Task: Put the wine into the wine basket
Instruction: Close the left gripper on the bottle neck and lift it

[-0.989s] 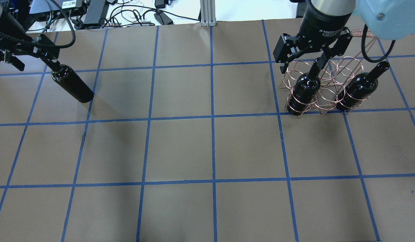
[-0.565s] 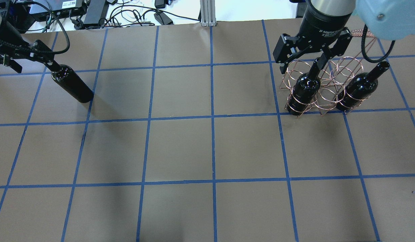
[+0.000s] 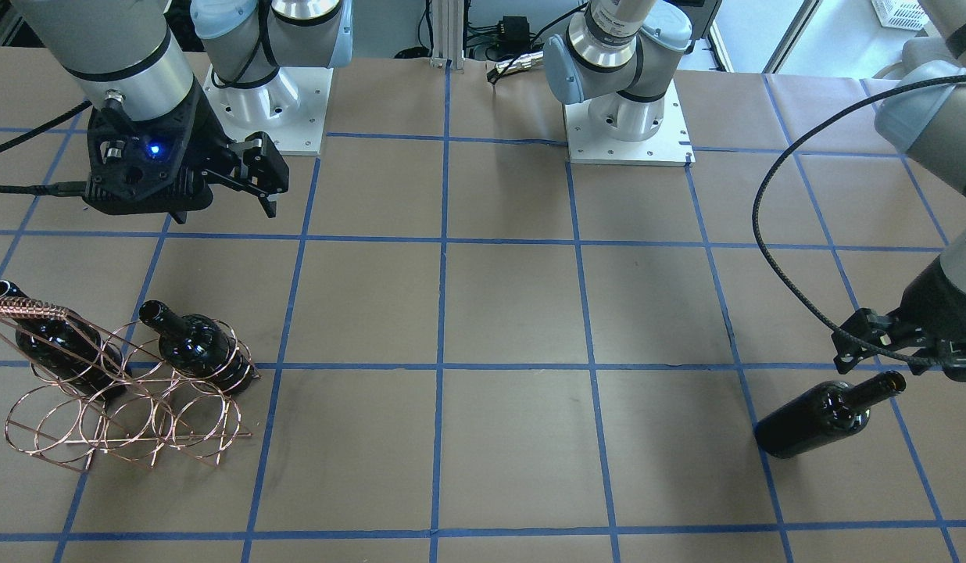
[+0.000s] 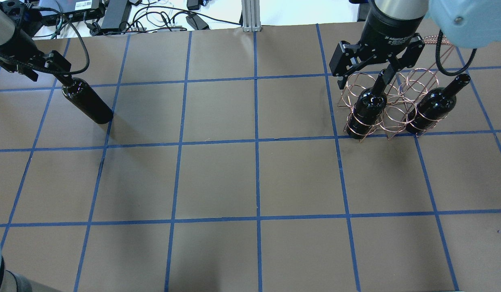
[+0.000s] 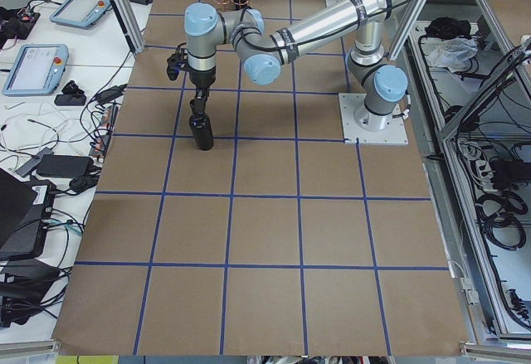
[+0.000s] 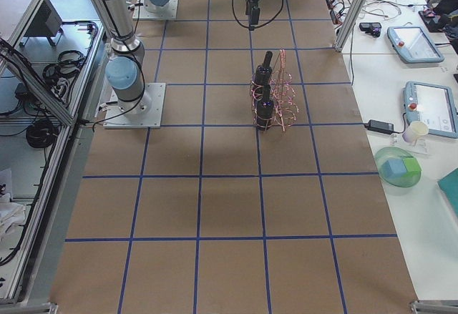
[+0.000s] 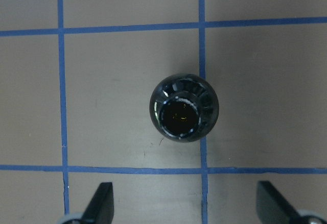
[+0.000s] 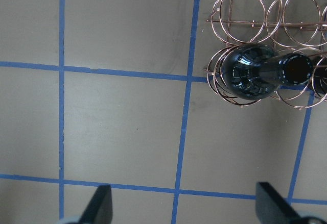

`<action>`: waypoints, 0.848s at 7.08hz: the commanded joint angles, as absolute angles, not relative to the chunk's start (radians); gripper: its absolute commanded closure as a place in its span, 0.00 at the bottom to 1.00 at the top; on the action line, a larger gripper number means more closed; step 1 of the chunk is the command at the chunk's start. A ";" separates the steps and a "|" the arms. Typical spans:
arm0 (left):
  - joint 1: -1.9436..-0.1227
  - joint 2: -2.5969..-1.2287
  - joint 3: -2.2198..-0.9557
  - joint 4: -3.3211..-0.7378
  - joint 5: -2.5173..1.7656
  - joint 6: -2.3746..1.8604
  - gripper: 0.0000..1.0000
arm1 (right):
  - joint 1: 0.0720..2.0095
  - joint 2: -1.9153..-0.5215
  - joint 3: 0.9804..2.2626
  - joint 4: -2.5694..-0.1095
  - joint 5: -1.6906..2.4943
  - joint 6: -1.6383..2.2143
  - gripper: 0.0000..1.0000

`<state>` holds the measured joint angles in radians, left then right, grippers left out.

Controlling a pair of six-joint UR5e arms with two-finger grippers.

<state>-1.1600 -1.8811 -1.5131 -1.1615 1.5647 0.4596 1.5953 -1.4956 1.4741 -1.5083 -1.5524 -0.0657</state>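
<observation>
The shiny black glass wine bottle [image 4: 87, 102] stands upright on the brown bench [image 4: 250, 182], in the upper left of the overhead view. It is far from the copper wire wine basket [image 4: 396, 114] in the upper right. A second black bottle [image 4: 366, 109] and a third black bottle [image 4: 431, 106] already sit in its hoops.

The left gripper [image 7: 185, 188] hangs just above the bottle's top, jaws wide apart. The right gripper [image 4: 365, 77] hangs beside the basket, jaws apart too.

I think the step is picking up this bottle. Next, the left jaws must drop around its neck and squeeze.
</observation>
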 commanded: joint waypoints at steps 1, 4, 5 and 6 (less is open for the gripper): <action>-1.160 -1.917 -1.502 -1.123 1.545 0.465 0.07 | 1.595 -1.496 1.474 -1.508 -1.552 -0.066 0.00; -1.158 -1.917 -1.499 -1.124 1.542 0.469 0.29 | 1.595 -1.496 1.474 -1.508 -1.554 -0.067 0.00; -1.158 -1.917 -1.497 -1.123 1.528 0.471 0.32 | 1.595 -1.496 1.474 -1.508 -1.552 -0.069 0.00; -1.160 -1.917 -1.497 -1.123 1.528 0.471 0.33 | 1.595 -1.496 1.474 -1.506 -1.554 -0.069 0.00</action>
